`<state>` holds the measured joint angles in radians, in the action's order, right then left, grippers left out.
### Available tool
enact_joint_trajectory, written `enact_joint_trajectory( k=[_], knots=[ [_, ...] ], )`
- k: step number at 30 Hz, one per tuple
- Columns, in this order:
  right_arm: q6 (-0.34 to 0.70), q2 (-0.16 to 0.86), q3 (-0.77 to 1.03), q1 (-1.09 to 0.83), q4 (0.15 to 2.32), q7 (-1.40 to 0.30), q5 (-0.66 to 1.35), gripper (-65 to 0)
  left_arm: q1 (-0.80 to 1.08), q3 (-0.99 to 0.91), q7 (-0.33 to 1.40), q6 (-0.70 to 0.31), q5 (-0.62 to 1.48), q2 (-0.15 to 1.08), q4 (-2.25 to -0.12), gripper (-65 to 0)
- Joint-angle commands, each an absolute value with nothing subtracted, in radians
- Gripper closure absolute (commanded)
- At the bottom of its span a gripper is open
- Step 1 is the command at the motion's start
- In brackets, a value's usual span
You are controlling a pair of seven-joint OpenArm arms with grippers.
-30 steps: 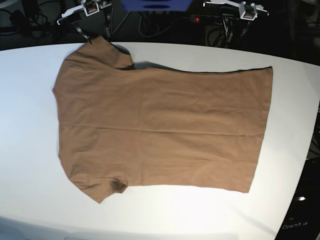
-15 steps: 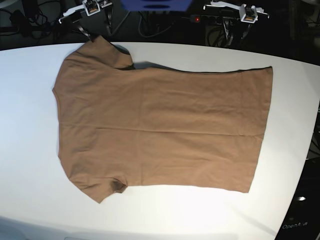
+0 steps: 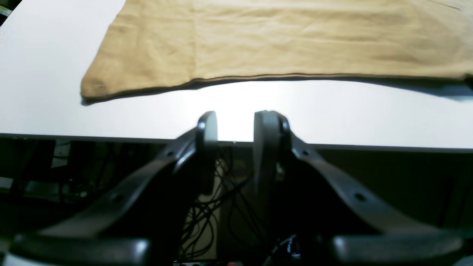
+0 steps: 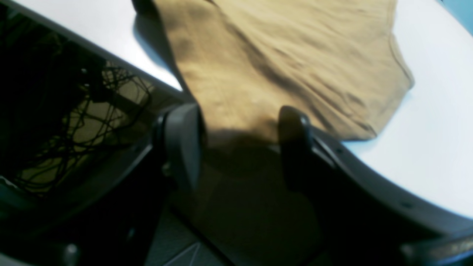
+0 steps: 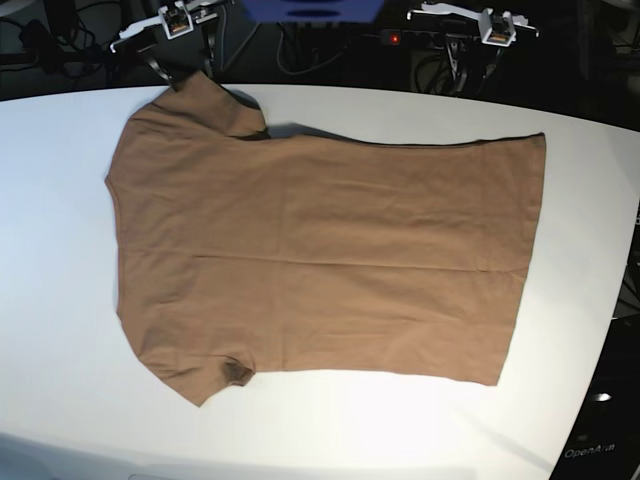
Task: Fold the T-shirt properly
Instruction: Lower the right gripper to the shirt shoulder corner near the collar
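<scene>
The tan T-shirt (image 5: 320, 250) lies spread flat on the white table (image 5: 60, 300), collar to the left and hem to the right. One sleeve (image 5: 205, 105) reaches the back edge, the other (image 5: 205, 375) points to the front. My right gripper (image 4: 238, 136) stands open, its two fingers on either side of that back sleeve's end (image 4: 240, 111); in the base view it (image 5: 190, 60) hangs just behind the table. My left gripper (image 3: 236, 123) is open with a narrow gap and nothing in it, behind the table edge (image 3: 332, 146), short of the T-shirt's side seam (image 3: 281, 75).
Dark cables and equipment (image 5: 320, 40) fill the space behind the table's back edge. Bare white tabletop borders the shirt on the left, front and right. The table's curved right edge (image 5: 625, 250) lies close to the hem.
My right arm has shifted slightly to the left at the back edge. The T-shirt and my left arm have not moved.
</scene>
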<state>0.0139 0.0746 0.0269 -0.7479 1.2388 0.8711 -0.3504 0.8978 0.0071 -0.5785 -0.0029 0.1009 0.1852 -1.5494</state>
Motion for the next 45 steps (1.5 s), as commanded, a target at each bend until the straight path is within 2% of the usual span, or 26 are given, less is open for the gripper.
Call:
enact_joint_trajectory(
  k=[1,6,12,14,26,31,45],
  knots=[
    [0.008,0.079,0.030,-0.760,1.250,0.901,-0.344,-32.9,0.914,0.005,-0.602,-0.002,0.101,0.186,-1.563,-16.8],
    [0.008,0.079,0.030,-0.760,1.250,0.901,-0.344,-31.0,0.914,0.005,-0.602,-0.002,0.101,0.186,-1.563,-16.8],
    [0.010,0.079,0.030,-0.760,1.250,0.900,-0.346,-12.8,0.915,0.005,-0.602,-0.002,0.101,0.186,-1.563,-16.7],
    [0.010,0.079,0.030,-0.760,1.250,0.900,-0.346,-9.3,0.915,0.005,-0.604,-0.002,0.101,0.186,-1.563,-16.7],
    [0.010,0.079,0.030,-0.762,1.250,0.898,-0.346,-8.6,0.923,0.005,-0.610,-0.002,0.101,0.186,-1.563,-16.7],
    [0.010,0.079,0.030,-0.765,1.250,0.898,-0.346,-2.0,0.923,0.005,-0.611,-0.002,0.101,0.186,-1.563,-16.7],
    [0.010,0.079,0.042,-0.768,1.250,0.900,-0.346,-0.7,0.929,0.005,-0.604,-0.002,0.101,0.186,-1.592,-16.6]
  ],
)
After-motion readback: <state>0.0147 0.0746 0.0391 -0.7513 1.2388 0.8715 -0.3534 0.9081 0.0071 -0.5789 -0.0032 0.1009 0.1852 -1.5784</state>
